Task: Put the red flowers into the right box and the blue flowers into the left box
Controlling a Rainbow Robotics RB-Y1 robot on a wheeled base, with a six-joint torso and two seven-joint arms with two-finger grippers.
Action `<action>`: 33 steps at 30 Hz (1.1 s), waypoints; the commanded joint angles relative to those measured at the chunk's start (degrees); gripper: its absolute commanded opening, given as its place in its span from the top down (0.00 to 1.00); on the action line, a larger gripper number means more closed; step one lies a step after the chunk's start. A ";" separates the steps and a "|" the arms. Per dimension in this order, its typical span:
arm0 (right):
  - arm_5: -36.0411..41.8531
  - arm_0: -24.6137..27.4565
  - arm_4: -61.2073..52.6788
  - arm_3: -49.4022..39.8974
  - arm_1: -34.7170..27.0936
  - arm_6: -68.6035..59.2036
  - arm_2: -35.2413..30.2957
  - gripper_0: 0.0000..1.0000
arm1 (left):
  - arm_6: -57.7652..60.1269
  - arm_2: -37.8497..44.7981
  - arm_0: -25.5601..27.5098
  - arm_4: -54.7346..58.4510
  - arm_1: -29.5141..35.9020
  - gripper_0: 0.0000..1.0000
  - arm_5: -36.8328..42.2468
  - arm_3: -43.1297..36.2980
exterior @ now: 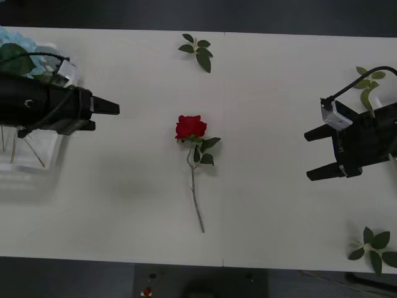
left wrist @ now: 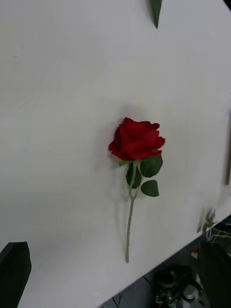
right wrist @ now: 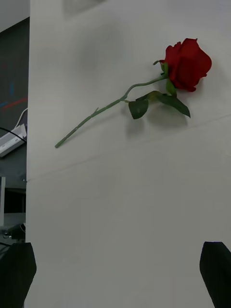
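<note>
Red against the white table (exterior: pixel 124 205), a single rose (exterior: pixel 190 127) lies flat near the middle of the surface, its bloom toward the far edge and its thin stem running back toward the robot, with a few dark green leaves just below the head. In the right wrist view the same rose (right wrist: pixel 187 64) lies on its side with the stem trailing away from the bloom; in the left wrist view it (left wrist: pixel 137 139) rests with its stem pointing toward the near table edge. The left gripper (exterior: pixel 105 116) hangs over the left side of the table, well apart from the rose, its two black fingers pointing toward the centre and parted wide — nothing between them. Just behind and beneath that arm sits the left box (exterior: pixel 37 162), a white tray, with pale blue flowers (exterior: pixel 22 46) and green leaves at the far left corner. The right gripper (exterior: pixel 319 153) hovers over the right side, also well clear of the rose, its fingers spread wide and empty — in its own wrist view the tips sit at the two corners. Loose green leaf sprigs lie on the table: one near the far edge (exterior: pixel 197 51), one behind the right arm (exterior: pixel 367 84), and one at the near right corner (exterior: pixel 372 245).
</note>
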 commanded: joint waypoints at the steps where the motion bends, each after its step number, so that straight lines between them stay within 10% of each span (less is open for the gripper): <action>1: -0.07 -1.42 -0.13 -0.30 -2.51 -0.64 -1.37 0.00 | 6.48 -4.04 -4.66 -4.61 -2.10 0.00 -3.55 -1.83; 33: -0.07 -1.42 -0.13 -0.30 -2.51 -0.64 -1.37 0.00 | 35.66 -35.59 -22.94 -33.00 -13.26 0.00 -4.25 -1.65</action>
